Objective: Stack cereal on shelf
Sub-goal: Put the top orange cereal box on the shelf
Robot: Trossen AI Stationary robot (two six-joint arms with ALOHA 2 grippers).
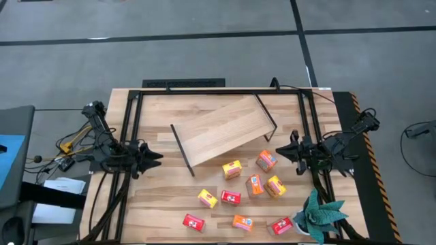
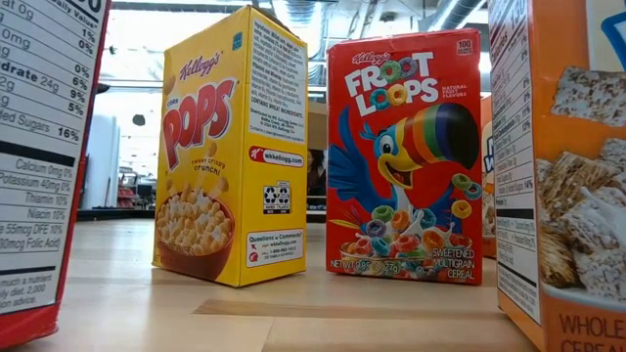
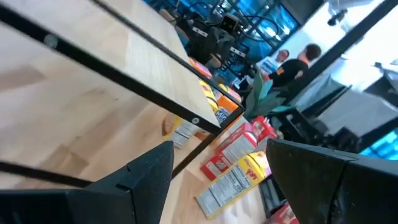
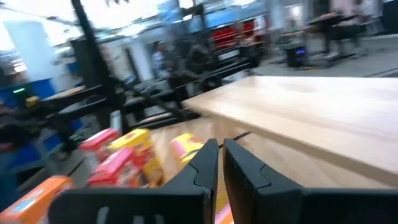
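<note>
Cereal boxes (image 1: 253,184) lie scattered on the tabletop (image 1: 157,211), at 5 o'clock from the shelf (image 1: 221,129); none is on it. The shelf, the only receptacle, is bare and sits skewed.

Left gripper (image 1: 155,157) waits at 9 o'clock, jaws spread, empty. Right gripper (image 1: 281,151) waits at 3 o'clock, jaws nearly shut, empty.

Risks:
- Narrow jaws may knock a box over rather than straddle it.
- Clustered boxes may be nudged together.
- A push may shift the skewed shelf.

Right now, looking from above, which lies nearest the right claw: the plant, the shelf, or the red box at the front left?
From the right gripper:
1. The shelf, just to its left.
2. The plant, front right corner.
3. The red box, front left of the group.
</note>
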